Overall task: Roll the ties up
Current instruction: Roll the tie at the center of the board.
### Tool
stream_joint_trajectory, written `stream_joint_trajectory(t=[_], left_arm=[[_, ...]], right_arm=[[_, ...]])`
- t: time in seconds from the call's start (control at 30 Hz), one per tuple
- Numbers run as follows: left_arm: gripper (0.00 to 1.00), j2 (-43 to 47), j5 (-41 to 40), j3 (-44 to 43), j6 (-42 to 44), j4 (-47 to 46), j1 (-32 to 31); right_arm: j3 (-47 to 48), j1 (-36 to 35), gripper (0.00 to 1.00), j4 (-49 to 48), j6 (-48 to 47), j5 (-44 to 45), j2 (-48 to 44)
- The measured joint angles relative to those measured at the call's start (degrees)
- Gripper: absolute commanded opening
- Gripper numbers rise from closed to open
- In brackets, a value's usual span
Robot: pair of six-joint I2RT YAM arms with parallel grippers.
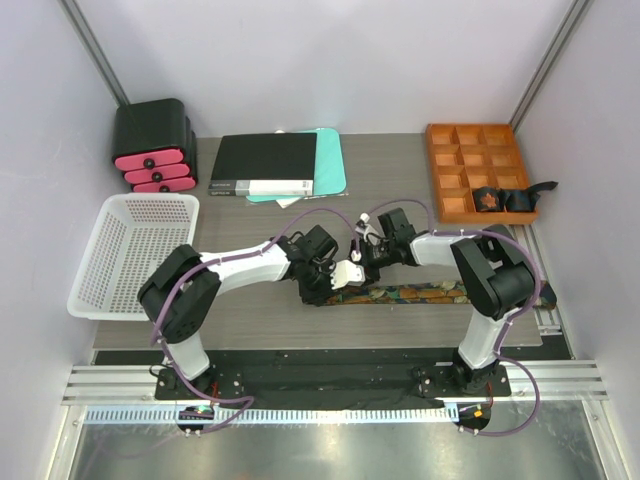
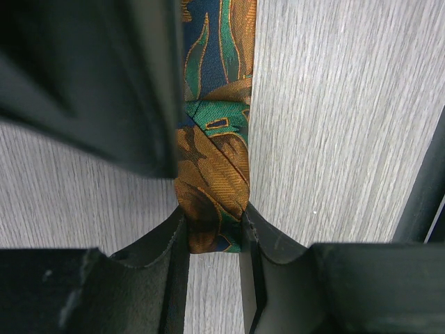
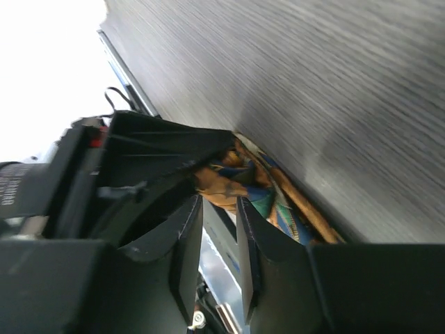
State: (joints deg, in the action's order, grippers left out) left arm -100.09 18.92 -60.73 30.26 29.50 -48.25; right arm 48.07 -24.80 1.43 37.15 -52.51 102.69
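left gripper (image 2: 212, 228) clamped on the folded end of the tie (image 2: 212, 163), bottom centre of left wrist view. right gripper (image 3: 219, 203) jaws slightly apart, nothing between them, tips just short of the fabric. tie lies flat on table (image 1: 400, 175), centre to right in top view.

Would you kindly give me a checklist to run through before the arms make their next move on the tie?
1. Left jaws gripping the tie: ok, they are shut on its folded end.
2. Right jaws free to help: ok, they stand apart with nothing between them, close beside the tie.
3. Rest of the tie lying straight on the table: ok, the top view shows it stretched out to the right.
4. Roll tight and even: cannot tell, only the first fold shows.
5. Room in the tray: ok, several compartments are empty.
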Motion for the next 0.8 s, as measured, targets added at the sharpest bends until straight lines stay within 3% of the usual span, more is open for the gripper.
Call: stream_joint_trajectory(t=[0.5, 0.67, 0.8], left_arm=[[0.22, 0.00, 0.07, -0.26, -1.68, 0.00, 0.00], [0.22, -0.09, 0.72, -1.92, -4.33, 0.35, 0.00], [0.23, -0.37, 1.97, -2.91, -6.05, -0.04, 0.00]], right_arm=[[3.13, -1.86, 0.09, 6.40, -7.04, 2.43, 6.38], [3.76, -2.43, 0.01, 7.48, -7.78, 3.26, 6.47], [4.00, -2.95, 0.01, 7.65, -8.11, 3.74, 6.47]])
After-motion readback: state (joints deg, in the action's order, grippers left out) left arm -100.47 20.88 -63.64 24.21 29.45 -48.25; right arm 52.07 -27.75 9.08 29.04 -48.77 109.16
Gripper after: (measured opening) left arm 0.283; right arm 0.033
